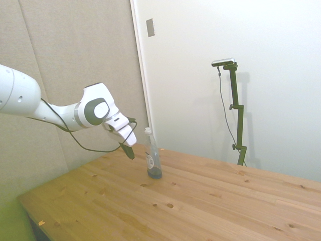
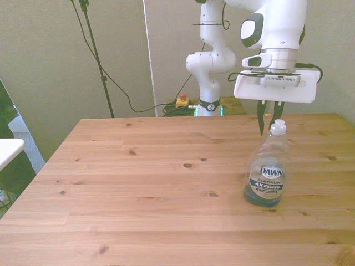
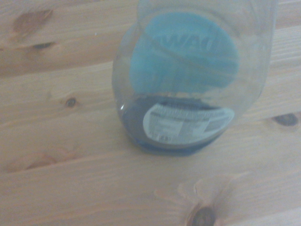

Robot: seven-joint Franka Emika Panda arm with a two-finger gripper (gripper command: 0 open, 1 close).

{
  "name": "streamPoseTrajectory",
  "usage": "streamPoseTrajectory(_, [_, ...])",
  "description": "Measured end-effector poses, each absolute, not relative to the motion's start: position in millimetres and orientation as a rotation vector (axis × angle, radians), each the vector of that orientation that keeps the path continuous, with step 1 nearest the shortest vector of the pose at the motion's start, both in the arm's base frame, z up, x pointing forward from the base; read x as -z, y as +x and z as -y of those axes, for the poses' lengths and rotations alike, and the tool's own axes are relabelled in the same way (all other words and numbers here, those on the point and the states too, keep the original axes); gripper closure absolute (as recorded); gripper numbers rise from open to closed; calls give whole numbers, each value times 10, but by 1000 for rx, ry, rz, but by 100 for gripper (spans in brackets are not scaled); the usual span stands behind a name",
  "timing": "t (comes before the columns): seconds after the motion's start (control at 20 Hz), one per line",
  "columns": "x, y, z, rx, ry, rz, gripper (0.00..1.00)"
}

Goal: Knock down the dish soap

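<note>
Just ahead of the pincer (image 2: 268, 123), level with its tips, the dish soap (image 2: 267, 169) stands upright on the desk (image 2: 155, 177), not yet toppled. Pincer empty, dark fingers (image 1: 129, 152) slightly parted, close behind the white cap.

Risk: a glancing push on the rounded neck could slide or spin the bottle rather than tip it; liquid sits low, so the base is weighted.

Bottle: slim, clear smooth plastic. Desk: knotty pine planks.

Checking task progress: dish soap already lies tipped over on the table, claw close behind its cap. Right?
Not quite. The dish soap stands upright on the table, as the front view shows. The claw is indeed close behind its cap.
</note>
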State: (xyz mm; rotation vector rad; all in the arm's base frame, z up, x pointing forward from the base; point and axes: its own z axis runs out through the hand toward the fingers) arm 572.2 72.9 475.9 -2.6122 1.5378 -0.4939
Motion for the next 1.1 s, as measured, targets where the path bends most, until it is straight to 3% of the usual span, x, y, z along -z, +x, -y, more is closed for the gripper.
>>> streamPoseTrajectory(0.8, [-5012, 6809, -358, 717, -2474, -1693, 100])
streamPoseTrajectory(1.1, [-4869, 7141, -196, 759, -2452, -1728, 100])
